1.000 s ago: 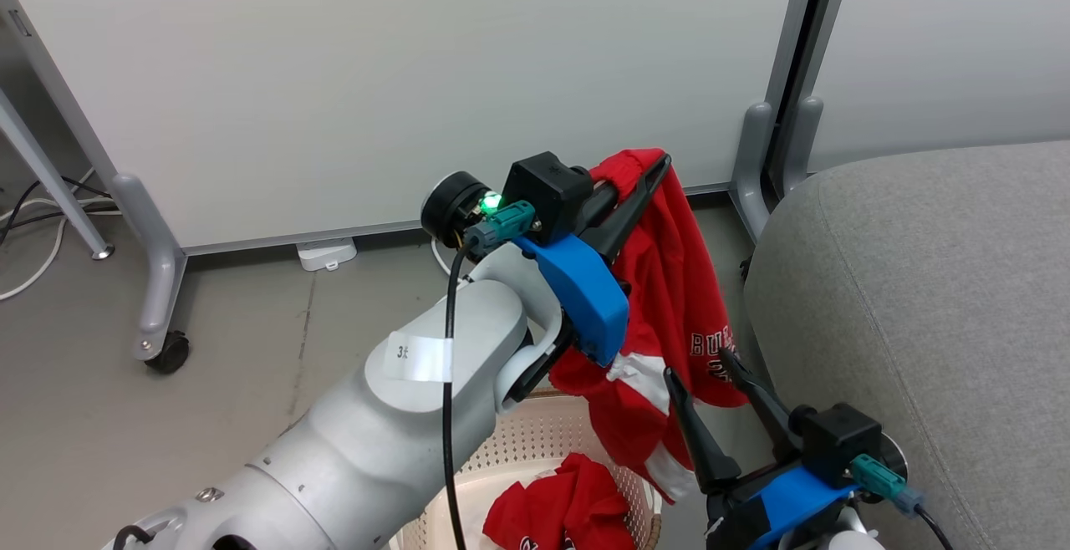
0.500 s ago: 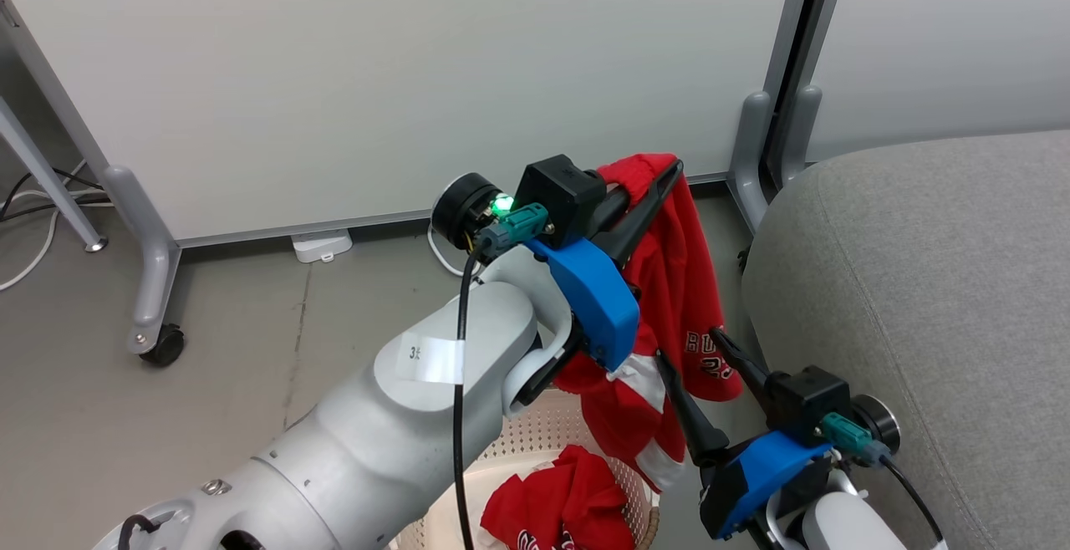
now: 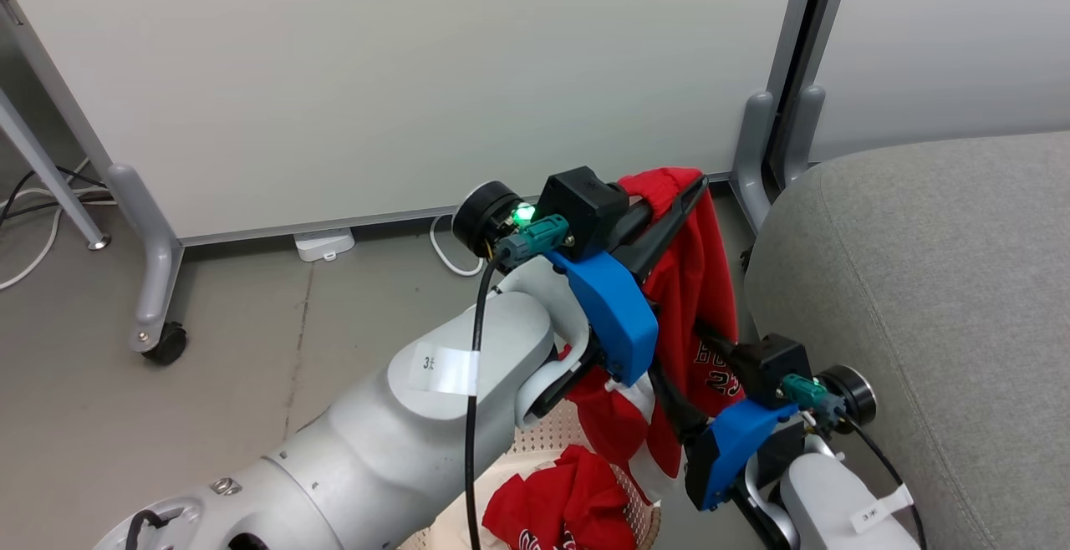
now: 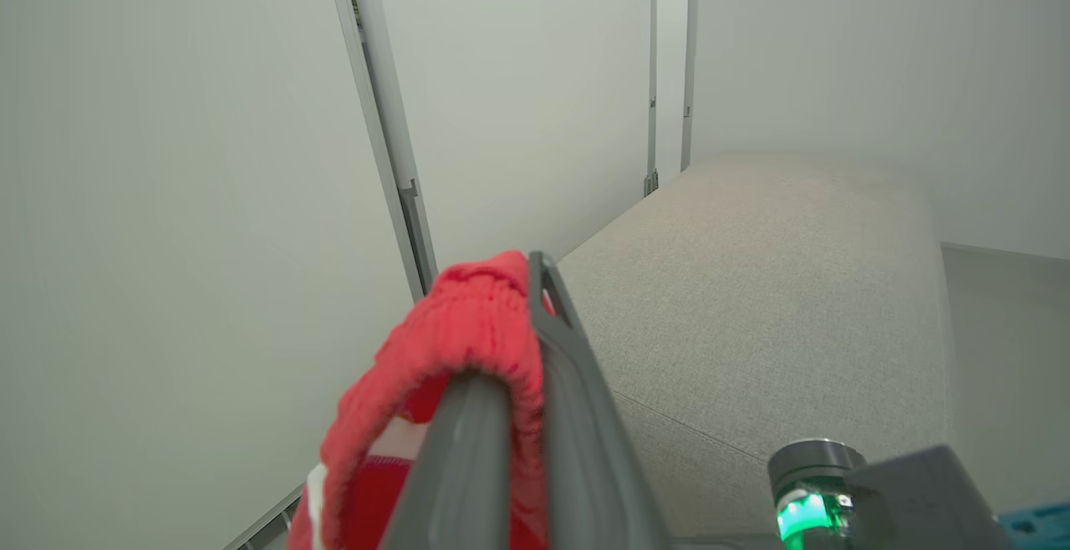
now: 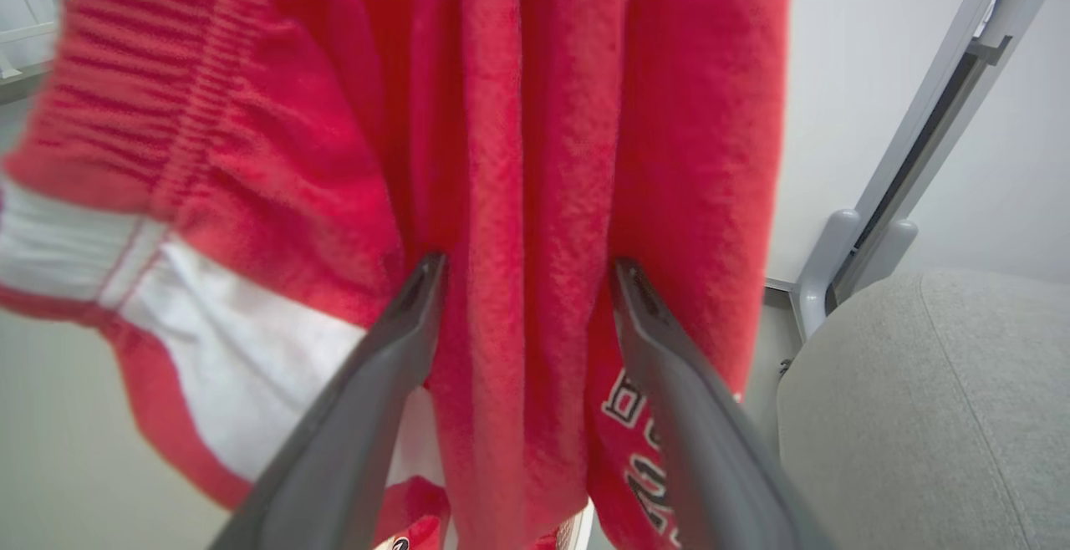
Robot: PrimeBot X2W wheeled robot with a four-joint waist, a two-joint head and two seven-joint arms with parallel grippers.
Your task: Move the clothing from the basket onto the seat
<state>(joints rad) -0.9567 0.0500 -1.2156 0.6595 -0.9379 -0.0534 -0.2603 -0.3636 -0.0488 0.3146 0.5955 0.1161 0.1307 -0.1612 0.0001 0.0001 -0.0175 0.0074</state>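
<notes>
My left gripper [image 3: 681, 186] is shut on the waistband of a red garment [image 3: 698, 282] with white trim and small white lettering, holding it up beside the seat. In the left wrist view the red band [image 4: 468, 324] is folded over my fingers. The cloth hangs down over the basket [image 3: 543, 441], a cream perforated tub at the bottom edge. A second red garment [image 3: 568, 504] lies inside it. My right gripper [image 5: 528, 266] is open, its fingers straddling a hanging fold of the red garment [image 5: 518, 157]. The grey seat [image 3: 919, 282] is on the right, close to both grippers.
Pale partition panels stand behind, on grey legs with a caster [image 3: 163, 345] at left and a dark post [image 3: 786, 132] beside the seat. A white cable [image 3: 447, 257] and a small white box [image 3: 322, 243] lie on the grey floor.
My left gripper has carried the garment a little rightward toward the seat. My right gripper has come down and pushed in, so its open fingers now straddle the hanging cloth.
</notes>
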